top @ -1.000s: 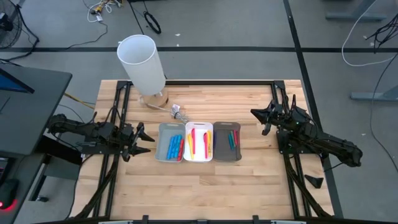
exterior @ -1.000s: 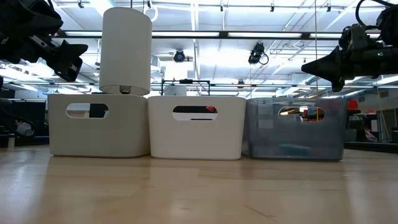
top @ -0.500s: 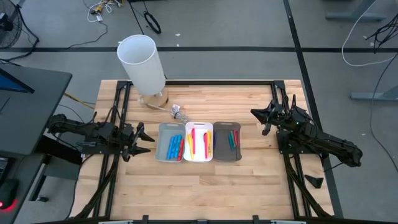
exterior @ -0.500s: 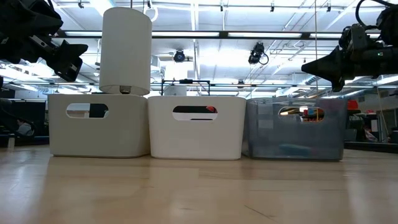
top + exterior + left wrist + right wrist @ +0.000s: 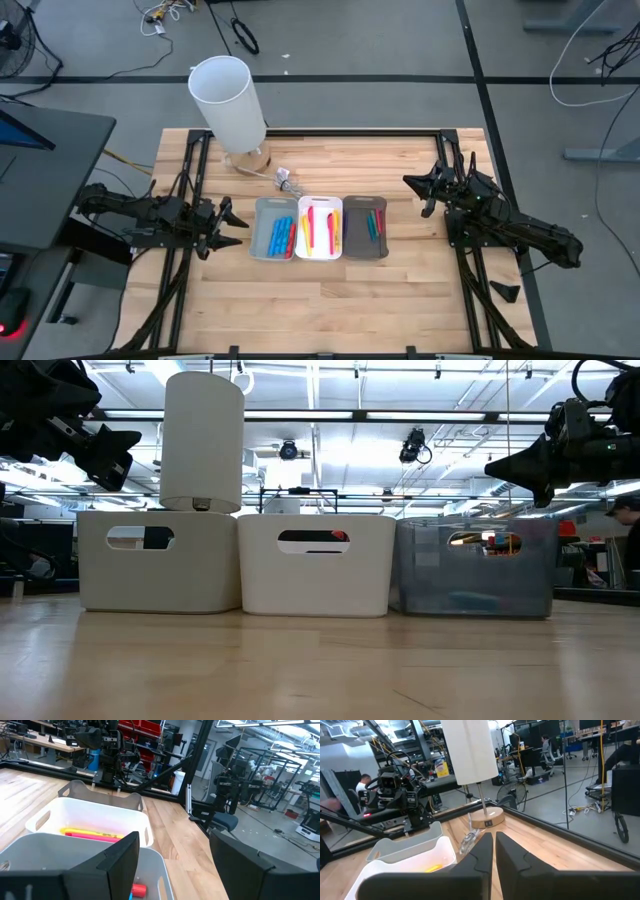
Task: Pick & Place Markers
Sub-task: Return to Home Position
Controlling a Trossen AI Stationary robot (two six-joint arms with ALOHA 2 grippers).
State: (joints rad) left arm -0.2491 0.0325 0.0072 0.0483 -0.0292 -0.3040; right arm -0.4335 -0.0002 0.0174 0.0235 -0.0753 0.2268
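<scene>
Thin blue, yellow and pink plastic markers (image 5: 282, 236) lie in three small rectangular trays (image 5: 258, 230), long axes parallel, along tray length; cap ends unclear from above. The left hand (image 5: 238, 231) is apart, the right hand (image 5: 408, 182) pressed together.

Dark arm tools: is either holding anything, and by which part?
Neither holds anything: dark left tool open, dark right tool shut and empty.

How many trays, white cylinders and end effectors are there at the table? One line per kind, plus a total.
Trays: 3 (light grey tray, white tray, dark grey tray)
White cylinder: 1
End effectors: 2 (left end effector, right end effector)
Total: 6
</scene>
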